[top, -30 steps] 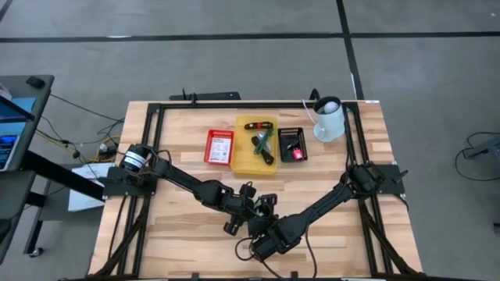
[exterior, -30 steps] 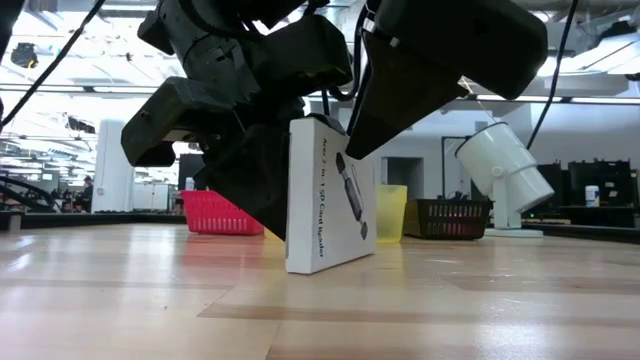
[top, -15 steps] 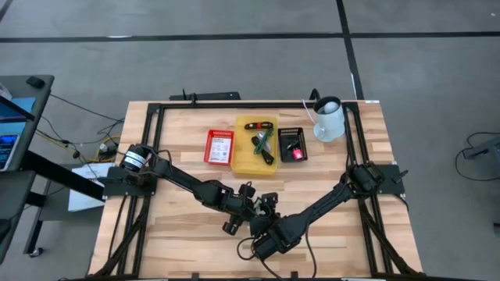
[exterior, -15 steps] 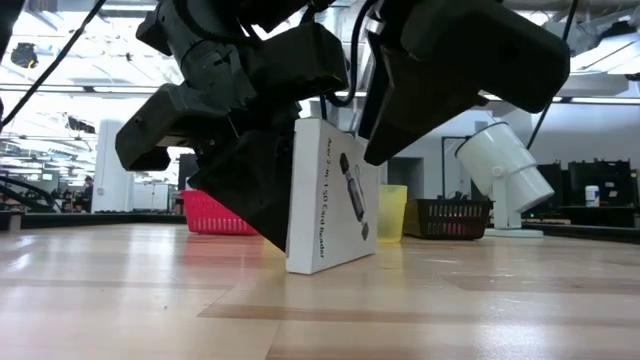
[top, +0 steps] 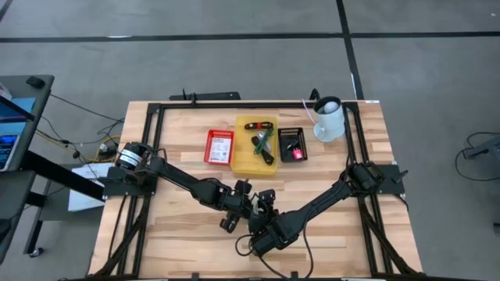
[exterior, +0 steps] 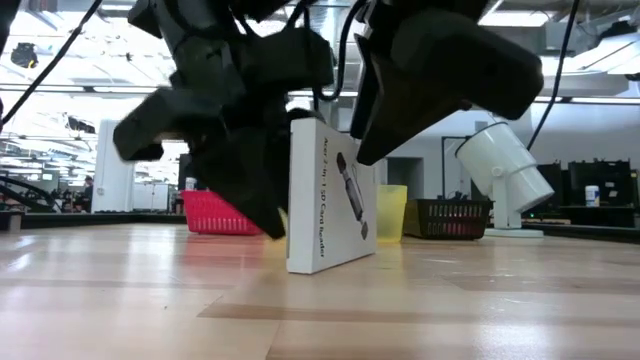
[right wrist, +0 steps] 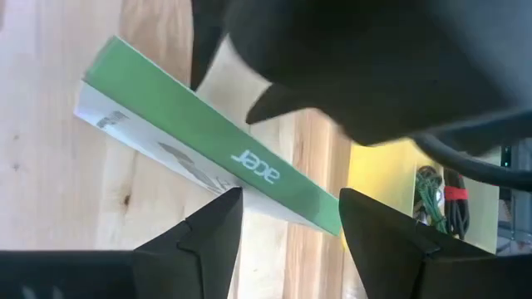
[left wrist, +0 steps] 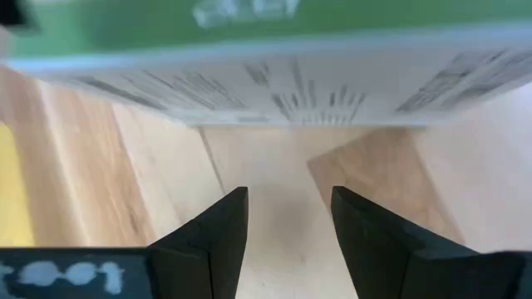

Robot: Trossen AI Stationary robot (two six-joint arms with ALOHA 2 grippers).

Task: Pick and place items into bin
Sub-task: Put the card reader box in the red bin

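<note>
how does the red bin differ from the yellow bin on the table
The red bin is smaller than the yellow bin and sits on its left in the high view. The red bin holds a white printed packet; the yellow bin holds bundled green and black cables. Both are rectangular, open-topped and lie side by side at the table's far side.

Robotics lab or workshop: grey concrete floor [top: 234, 55], wooden table [top: 180, 250] on a black frame, ceiling strip lights [exterior: 60, 50], background equipment racks.
</note>
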